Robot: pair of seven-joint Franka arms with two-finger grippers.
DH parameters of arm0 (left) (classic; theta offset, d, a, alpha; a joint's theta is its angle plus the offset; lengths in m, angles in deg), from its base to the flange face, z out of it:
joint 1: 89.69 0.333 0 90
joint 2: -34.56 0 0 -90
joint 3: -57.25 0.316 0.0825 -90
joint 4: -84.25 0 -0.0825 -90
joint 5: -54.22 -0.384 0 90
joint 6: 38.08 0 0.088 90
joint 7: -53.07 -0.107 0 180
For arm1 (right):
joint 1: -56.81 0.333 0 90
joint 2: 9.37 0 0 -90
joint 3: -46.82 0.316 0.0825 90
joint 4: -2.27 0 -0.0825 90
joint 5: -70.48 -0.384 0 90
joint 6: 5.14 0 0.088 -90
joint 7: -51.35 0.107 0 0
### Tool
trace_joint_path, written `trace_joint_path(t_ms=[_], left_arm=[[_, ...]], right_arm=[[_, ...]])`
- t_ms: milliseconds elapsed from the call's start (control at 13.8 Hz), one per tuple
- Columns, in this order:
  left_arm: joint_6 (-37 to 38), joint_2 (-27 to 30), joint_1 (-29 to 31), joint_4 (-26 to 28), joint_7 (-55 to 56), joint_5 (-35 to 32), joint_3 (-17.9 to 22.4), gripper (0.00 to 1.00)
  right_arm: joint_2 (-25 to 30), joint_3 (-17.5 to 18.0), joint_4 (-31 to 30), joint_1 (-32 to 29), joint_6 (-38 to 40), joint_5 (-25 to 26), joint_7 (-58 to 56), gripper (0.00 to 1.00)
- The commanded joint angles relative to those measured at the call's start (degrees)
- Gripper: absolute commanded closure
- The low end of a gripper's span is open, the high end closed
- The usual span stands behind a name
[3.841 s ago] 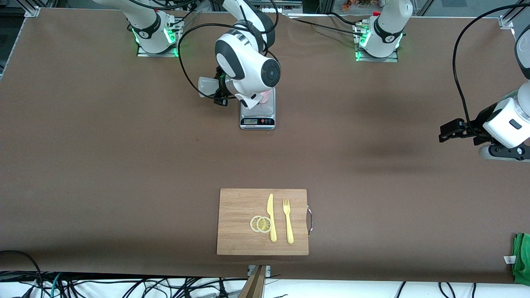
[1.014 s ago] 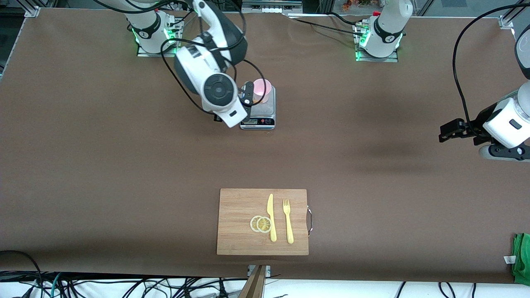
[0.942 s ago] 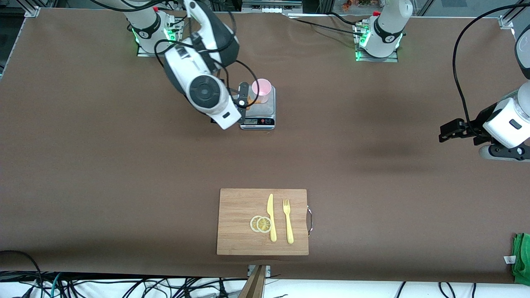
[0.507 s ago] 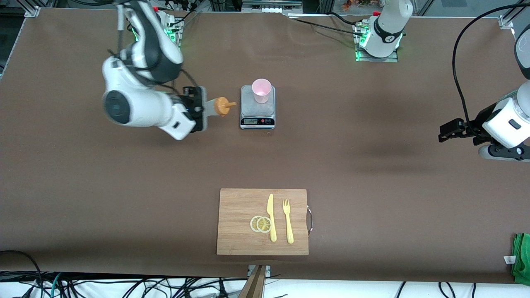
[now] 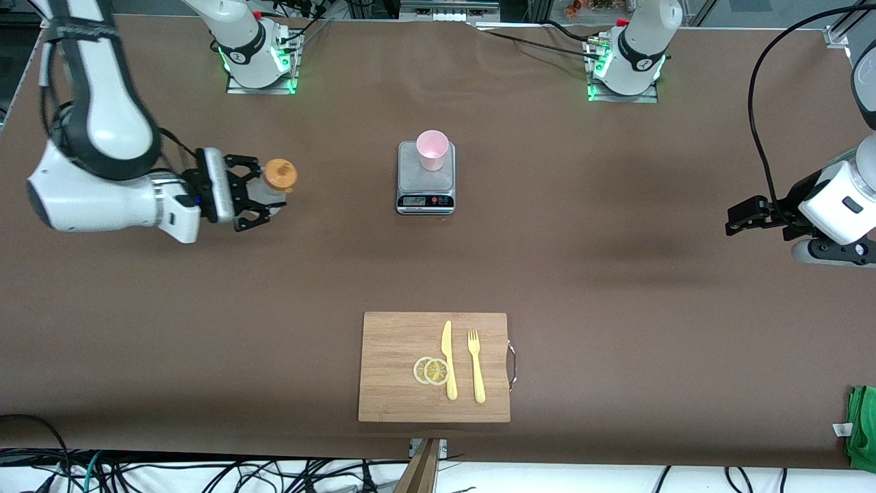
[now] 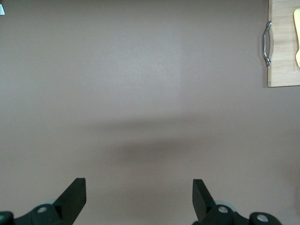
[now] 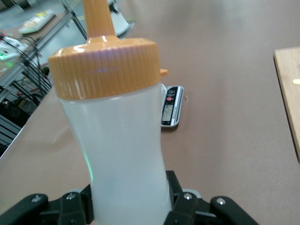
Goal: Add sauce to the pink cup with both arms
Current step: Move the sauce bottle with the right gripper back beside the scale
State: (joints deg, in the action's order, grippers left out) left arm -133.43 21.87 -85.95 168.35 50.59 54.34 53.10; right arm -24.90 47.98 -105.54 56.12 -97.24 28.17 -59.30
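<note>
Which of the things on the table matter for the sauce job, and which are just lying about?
Job:
- sauce bottle, held by the right gripper over the right arm's end of the table
- pink cup on the scale
- left gripper, open, waiting over the left arm's end

Lying about:
- cutting board
- knife
- fork
- lemon slices
- green cloth

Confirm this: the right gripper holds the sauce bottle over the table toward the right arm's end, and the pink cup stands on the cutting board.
Not quite. The right gripper does hold the sauce bottle there, but the front view shows the pink cup standing on the scale, not on the cutting board.
</note>
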Motion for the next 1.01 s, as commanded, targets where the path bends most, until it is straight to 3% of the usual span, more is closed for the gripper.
trace_joint_path(t_ms=[0,362,652,942], left_arm=[[1.22,-1.2,0.12,-2.8,-1.12,-0.3,-0.07,0.0],[1.22,-1.2,-0.05,-2.8,-1.12,-0.38,-0.07,0.0],[1.22,-1.29,0.04,-2.8,-1.12,-0.38,-0.07,0.0],[1.22,-1.29,0.04,-2.8,-1.12,-0.38,-0.07,0.0]], right_arm=[[-1.59,0.86,-2.05,-7.01,5.32,-3.03,-12.96,0.46],[-11.51,0.25,-1.53,-16.95,14.56,-4.61,-31.26,0.45],[-19.25,-3.79,-1.0,-17.5,15.28,-4.79,-38.05,0.45],[-24.18,-6.34,-0.65,-17.58,14.49,-6.9,-37.89,0.45]])
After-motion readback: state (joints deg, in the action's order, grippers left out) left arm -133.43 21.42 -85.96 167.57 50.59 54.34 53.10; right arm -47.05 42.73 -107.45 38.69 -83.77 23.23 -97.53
